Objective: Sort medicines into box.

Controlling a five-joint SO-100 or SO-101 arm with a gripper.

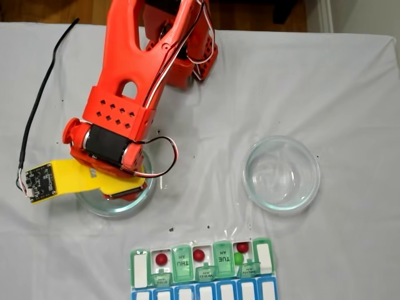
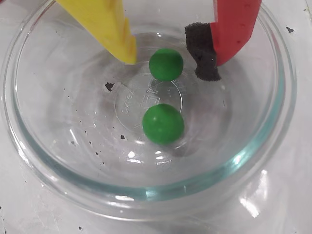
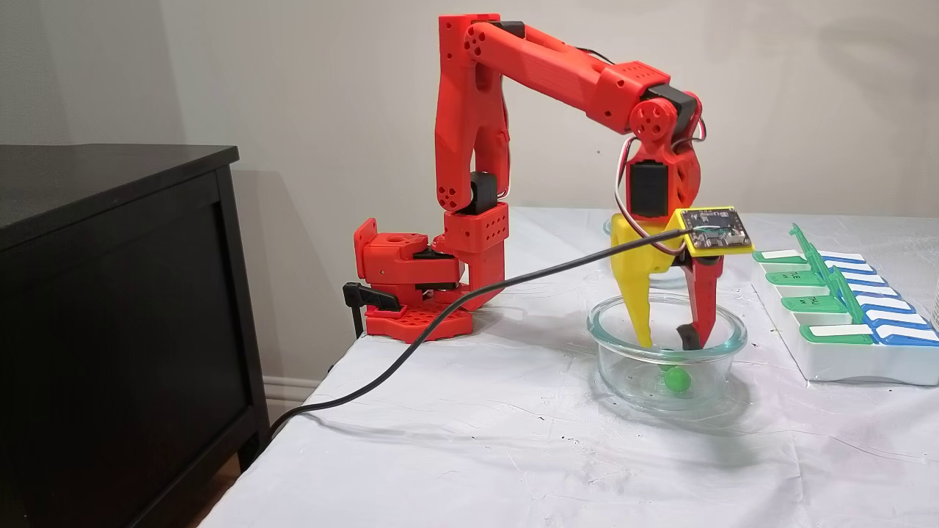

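**Green balls wait between parted jaws in glass dish**

Glass surrounds the scene in the wrist view: a clear round dish (image 2: 273,131) holds two green balls (image 2: 166,64), and the arm's gripper (image 2: 175,63) has its jaws lowered inside the rim, standing apart and holding nothing. One jaw is yellow, the other red with a black foam pad (image 2: 202,51) on its inner face. The farther ball lies directly between the two tips, just beside the yellow one and a little apart from the pad. The nearer green ball (image 2: 163,124) rests in front of the jaws, near the dish's centre, apart from its twin.

Seen from the side in a fixed view, the orange-red arm (image 3: 543,66) reaches down from its base on the white tabletop (image 3: 455,440), jaws dipping into the dish (image 3: 623,359) with one green ball (image 3: 676,378) visible below them.

From above in a fixed view, the pill box (image 1: 140,265) lies well away from the jaws, near the tabletop's front edge, three of its green lids raised. Three dark red balls (image 1: 162,259) sit in separate open cells, and a green ball (image 1: 239,257) shares a cell with the rightmost red one. A second glass dish (image 1: 309,187) stands off to the right.
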